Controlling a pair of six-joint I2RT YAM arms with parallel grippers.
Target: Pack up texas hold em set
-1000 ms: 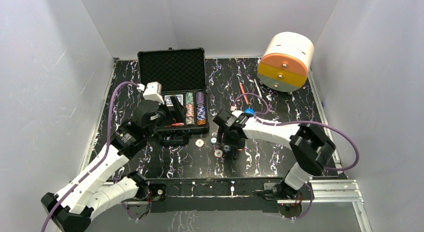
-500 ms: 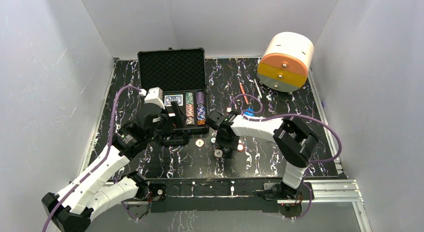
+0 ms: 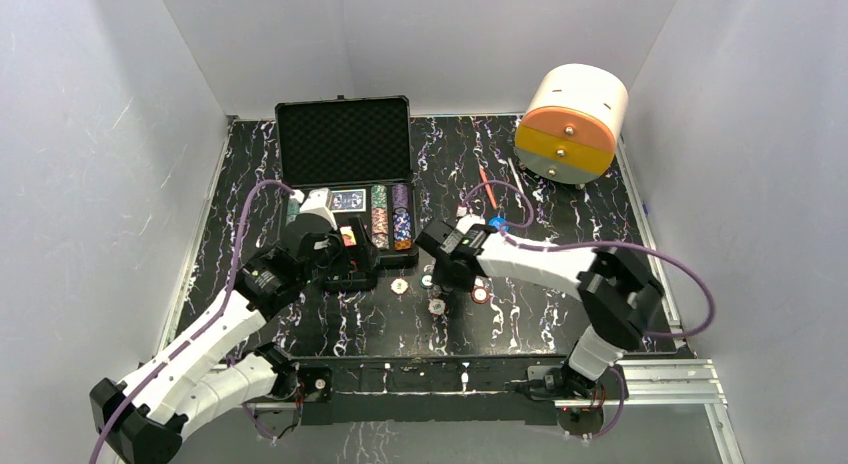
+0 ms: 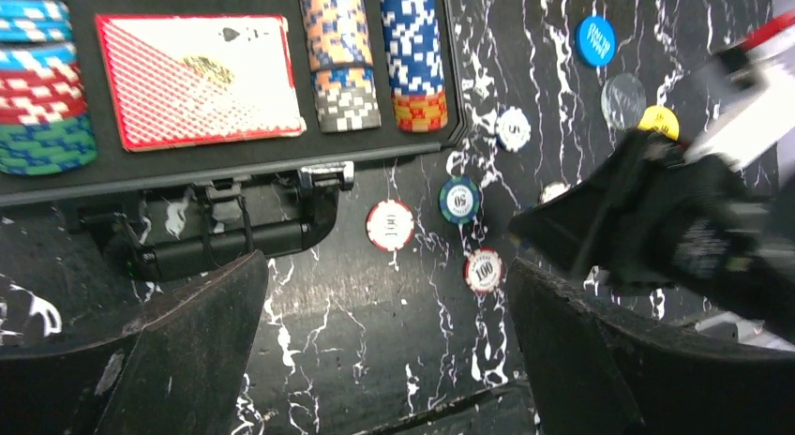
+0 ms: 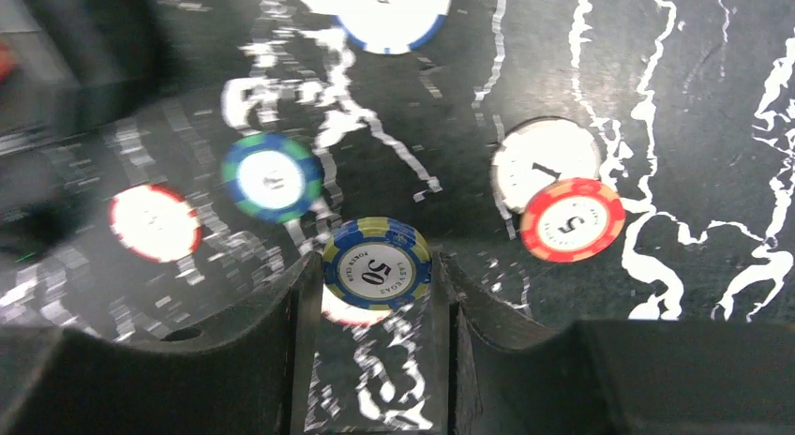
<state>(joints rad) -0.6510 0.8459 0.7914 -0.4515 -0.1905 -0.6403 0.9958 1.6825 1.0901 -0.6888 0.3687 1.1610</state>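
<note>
The black case lies open at the back left, its tray holding rows of striped chips and a red-backed card deck. Loose chips lie in front of it: a red-and-white one, a green-and-blue 50 and a red 100. My right gripper is shut on a blue-and-yellow 50 chip, held flat by its rim between the fingertips just above another chip. My left gripper hangs open and empty over the table by the case's handle.
A big white-and-orange cylinder stands at the back right, with an orange pen and a white pen to its left. A blue button, a clear disc and a yellow disc lie near the right arm. Grey walls enclose the table.
My right gripper has closed on the blue-and-yellow 50 chip. The left gripper has come back from over the case tray toward its front edge, still open.
</note>
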